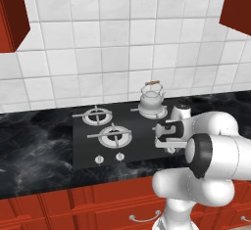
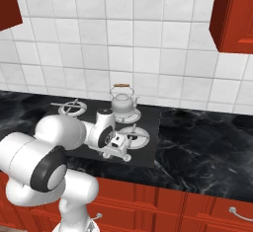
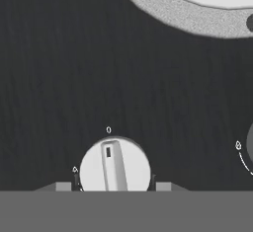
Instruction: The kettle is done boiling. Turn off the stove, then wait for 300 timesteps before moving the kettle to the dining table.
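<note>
Tool (image 3: 114, 186) straddles stove (image 3: 59, 78) knob (image 3: 114, 169); kettle (image 1: 151, 98) behind.

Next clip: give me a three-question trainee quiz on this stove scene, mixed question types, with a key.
1. True or false: the kettle sits on a rear burner of the stove.
2. In the hand view, the knob pointer aims nearly at: A) the 0 mark, B) a flame mark, C) the burner ring.
3. Fill in: the gripper fingers stand on either ____ of the knob.

Key: 1 true; 2 A; 3 side.
</note>
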